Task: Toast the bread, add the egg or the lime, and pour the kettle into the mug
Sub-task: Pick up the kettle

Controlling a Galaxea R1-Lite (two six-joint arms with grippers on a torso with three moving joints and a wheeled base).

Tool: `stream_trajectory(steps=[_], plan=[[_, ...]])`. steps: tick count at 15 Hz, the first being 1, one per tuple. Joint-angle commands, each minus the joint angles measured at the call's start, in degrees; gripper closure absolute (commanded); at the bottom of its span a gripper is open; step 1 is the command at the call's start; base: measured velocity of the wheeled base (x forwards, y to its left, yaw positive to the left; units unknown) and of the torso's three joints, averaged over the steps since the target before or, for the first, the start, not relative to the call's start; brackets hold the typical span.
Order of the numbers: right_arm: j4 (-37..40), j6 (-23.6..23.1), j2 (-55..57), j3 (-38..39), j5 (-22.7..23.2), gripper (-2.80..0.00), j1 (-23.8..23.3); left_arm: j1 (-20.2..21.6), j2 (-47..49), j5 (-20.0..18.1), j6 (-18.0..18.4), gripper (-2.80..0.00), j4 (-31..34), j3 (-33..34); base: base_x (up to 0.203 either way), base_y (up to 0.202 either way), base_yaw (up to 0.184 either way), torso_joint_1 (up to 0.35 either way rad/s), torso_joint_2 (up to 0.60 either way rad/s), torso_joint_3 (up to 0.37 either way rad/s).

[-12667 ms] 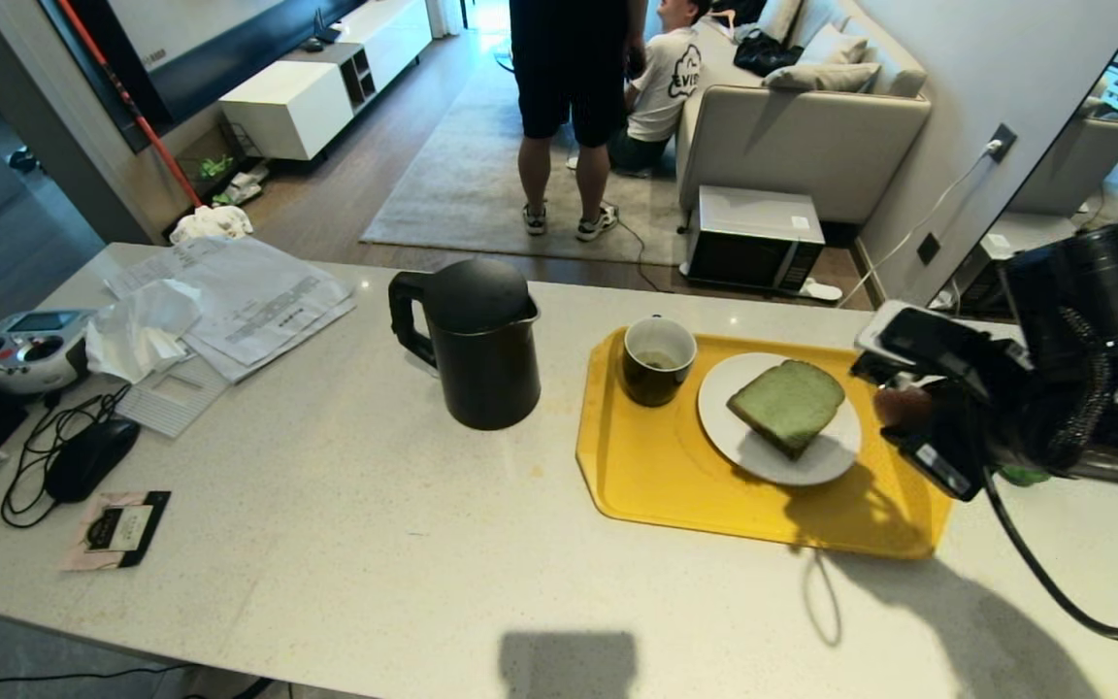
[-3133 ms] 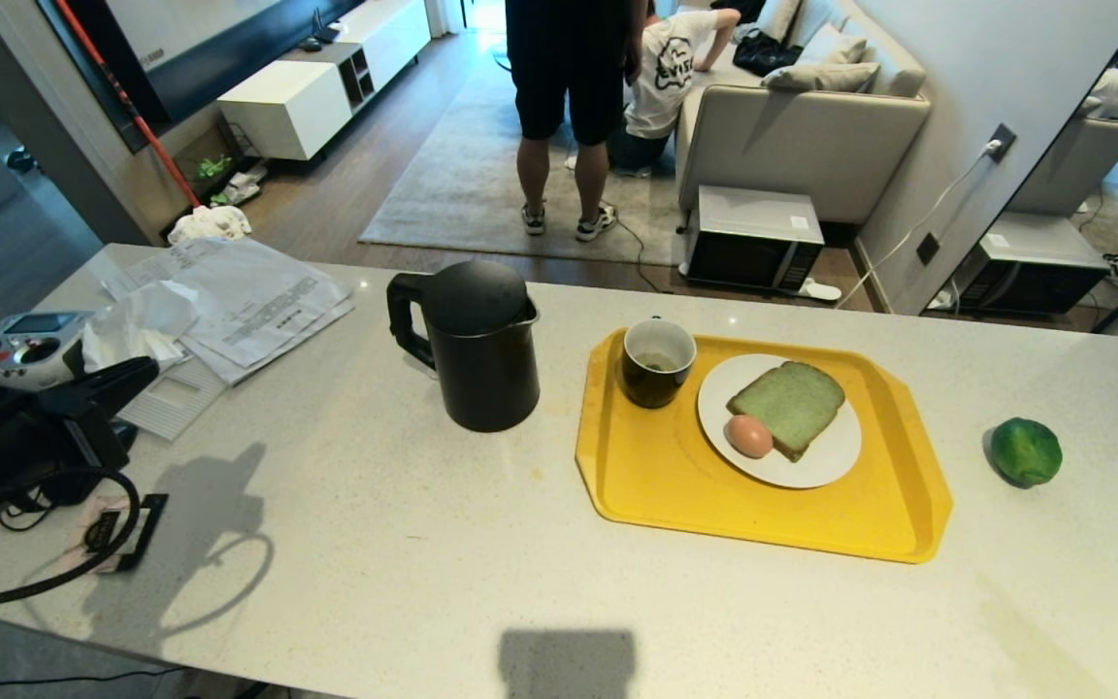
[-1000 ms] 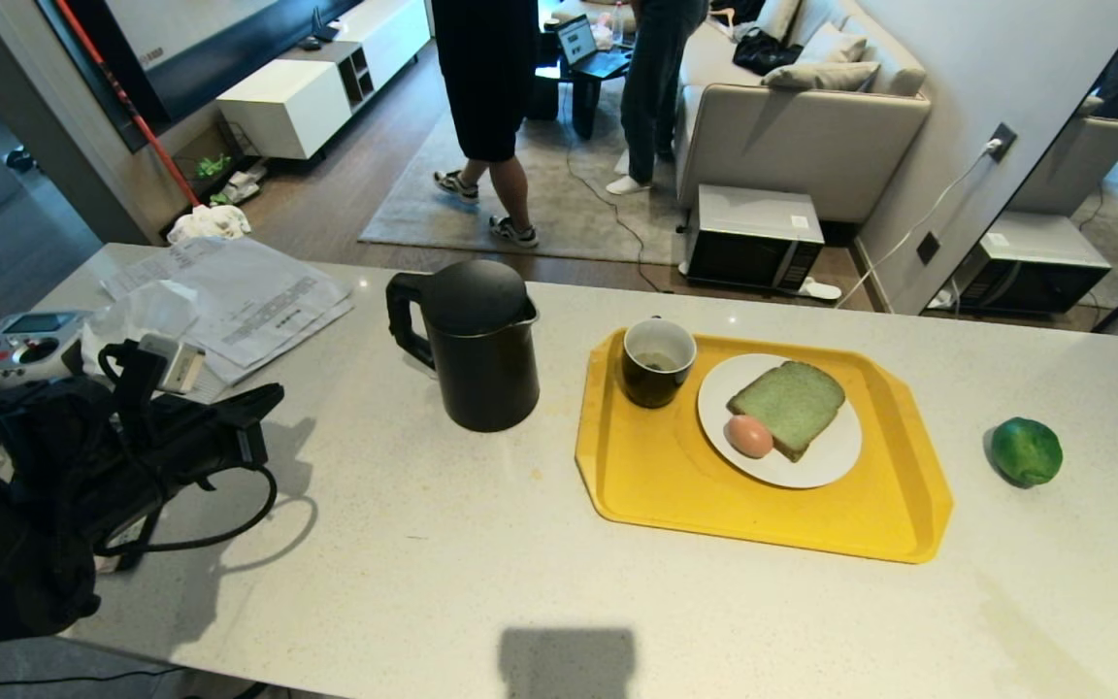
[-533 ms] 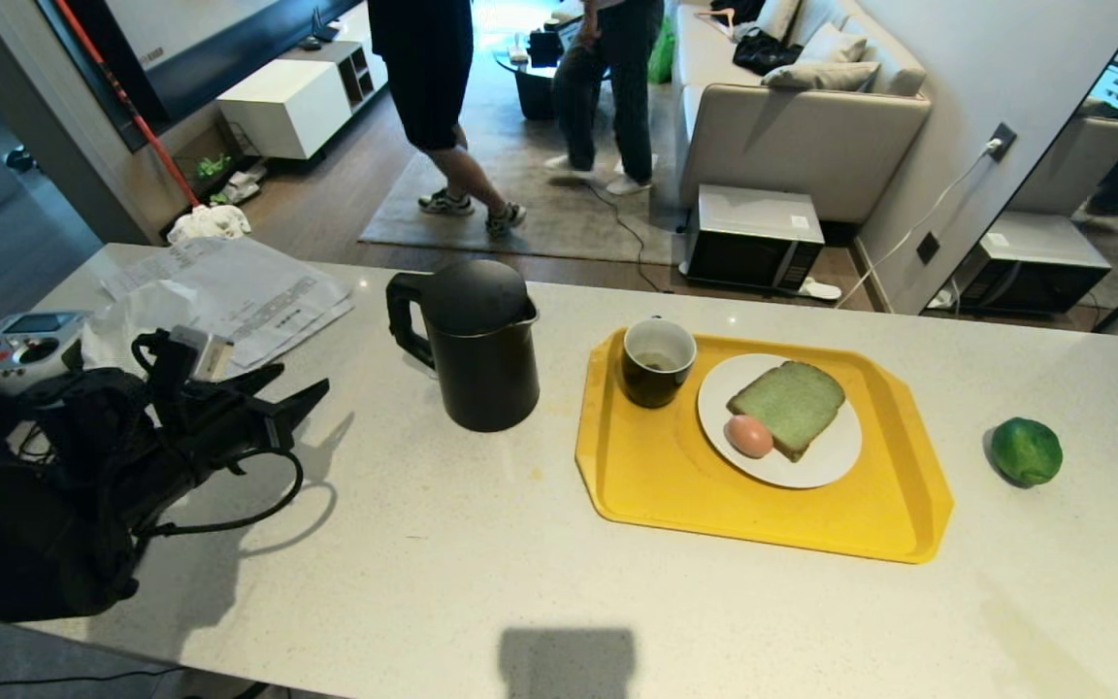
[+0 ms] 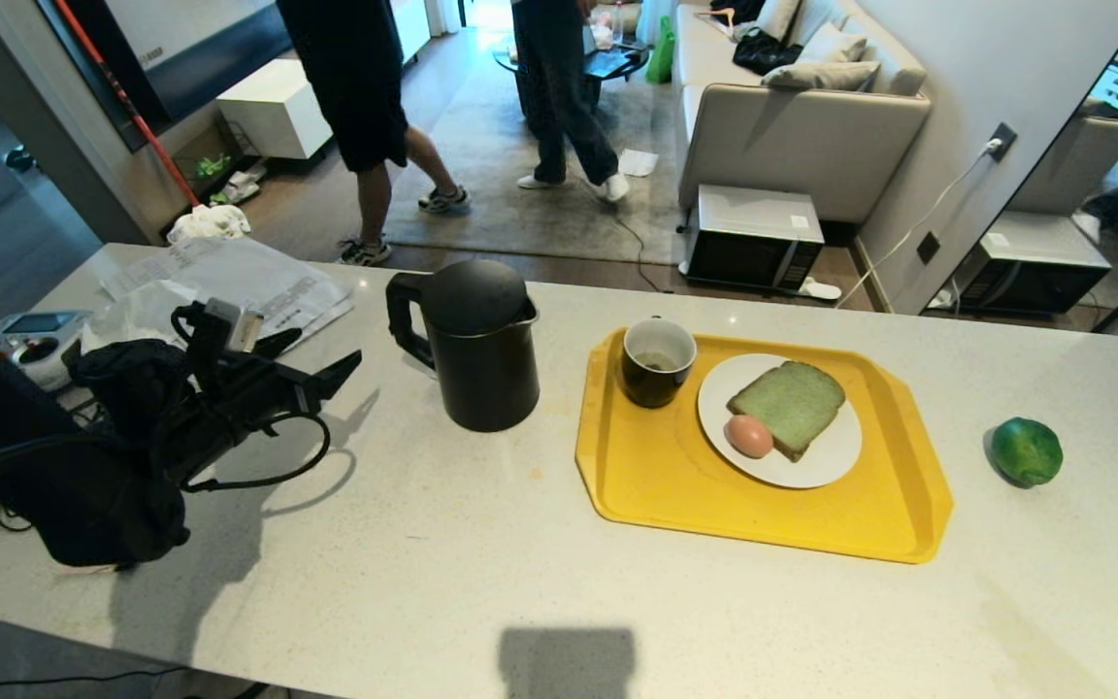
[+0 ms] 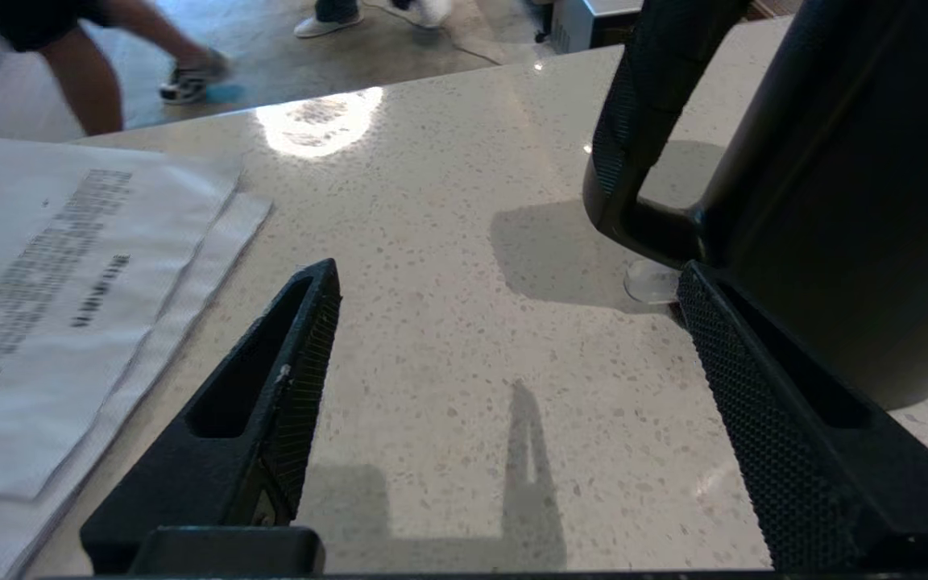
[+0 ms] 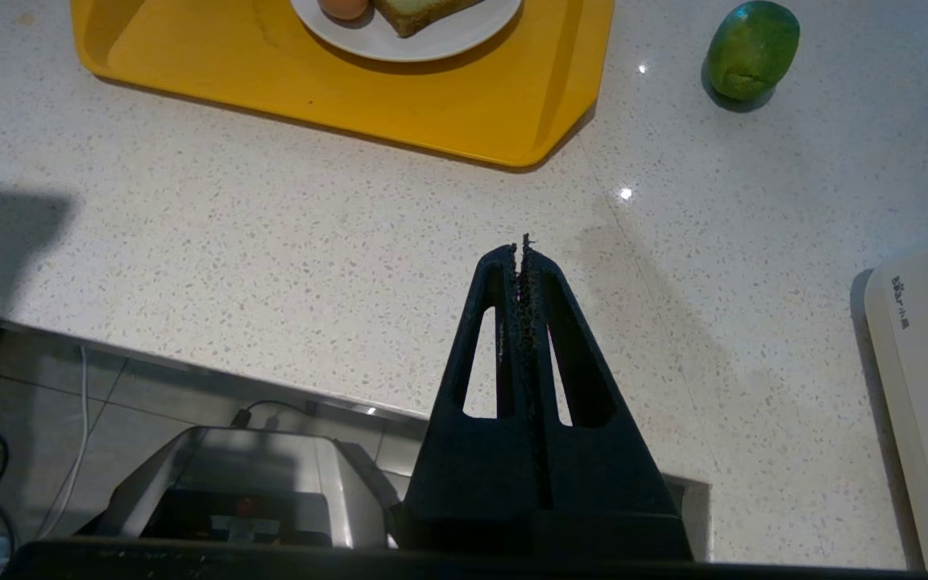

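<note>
- Since the earlier views the left pincer [image 5: 321, 357] has come in from the far left over the worktop [image 5: 443, 544] towards the kettle [image 5: 481, 345], and its jaws have spread from shut to wide apart; the people behind have walked left.
- It holds nothing: in the left wrist view one finger [image 6: 754, 419] lies close by the kettle's body, the other is well clear on the paper side, and the handle [image 6: 641, 137] stands ahead, not yet between them.
- The left arm reaches in low and roughly level, fingers pointing right at the handle.
- The risk I see: that finger could bump the kettle's wall and push or turn it before the handle is caught, since the pincer seems aimed slightly off the loop.
- A poor grip could later tip the kettle over the tray [image 5: 656, 485].
- Right of the kettle, the mug [image 5: 658, 361] sits on the tray's far left; bread [image 5: 790, 403] and egg [image 5: 748, 436] share the plate [image 5: 811, 464].
- The lime [image 5: 1026, 451] lies on the worktop at right.
- The right pincer [image 7: 524, 266] is closed and empty, parked at the near edge.
</note>
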Motion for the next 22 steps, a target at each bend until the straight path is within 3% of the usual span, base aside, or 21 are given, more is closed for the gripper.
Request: stream_trajectory(steps=[1, 13, 22], plan=[[0.02, -0.05, 0.05, 0.01, 0.02, 0.0, 0.02, -0.05, 3.12, -1.25, -0.01, -2.8, 0.83, -3.23, 0.0, 0.0, 0.0, 0.0, 0.0, 0.0], [0.1, -0.05, 0.05, 0.01, 0.02, 0.0, 0.02, -3.12, 8.58, -3.26, -0.1, -2.8, 12.34, -23.38, 0.0, 0.0, 0.0, 0.0, 0.0, 0.0], [0.04, -0.05, 0.05, 0.01, 0.02, 0.0, 0.02, -6.52, 8.34, -3.36, -0.19, -2.8, 12.8, -23.26, 0.0, 0.0, 0.0, 0.0, 0.0, 0.0]])
